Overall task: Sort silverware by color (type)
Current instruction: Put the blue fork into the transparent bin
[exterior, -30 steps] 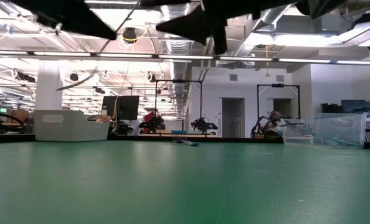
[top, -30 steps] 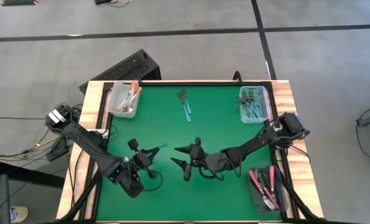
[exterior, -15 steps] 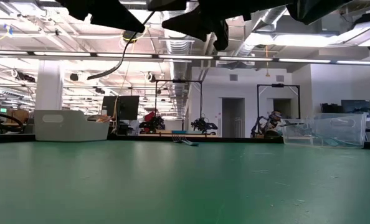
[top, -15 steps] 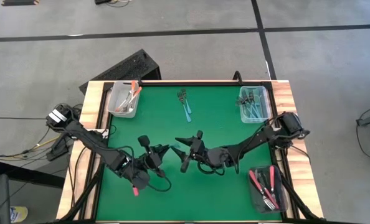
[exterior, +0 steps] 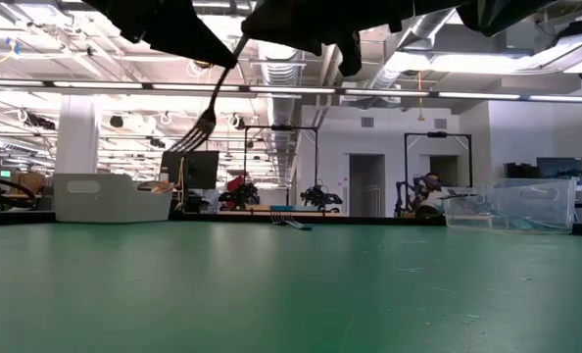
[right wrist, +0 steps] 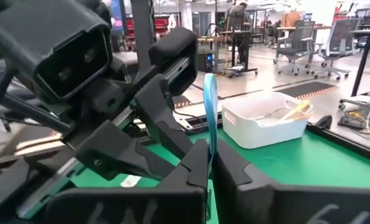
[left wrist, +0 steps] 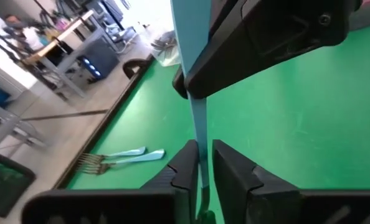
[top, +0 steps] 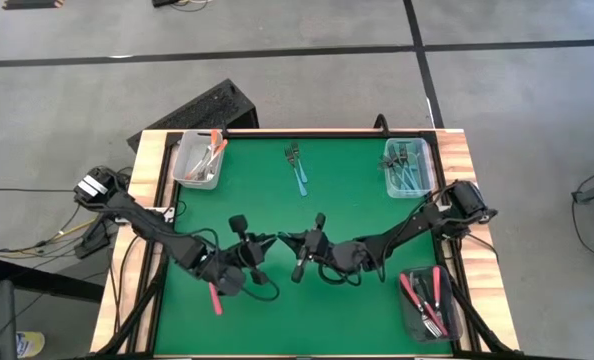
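Mid-handover above the table: both the left claw and right claw pinch one blue fork (jaws narrow); next, I'd judge, left lets go.

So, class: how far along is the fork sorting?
Done: orange forks, blue forks and pink-red forks lie in separate bins. In hand: the right gripper is shut on a light blue fork, beside the left gripper. Left: two loose forks and a pink-red utensil on the mat.

Grey concrete floor with dark seams, white columns, ceiling strip lights, office chairs, desks
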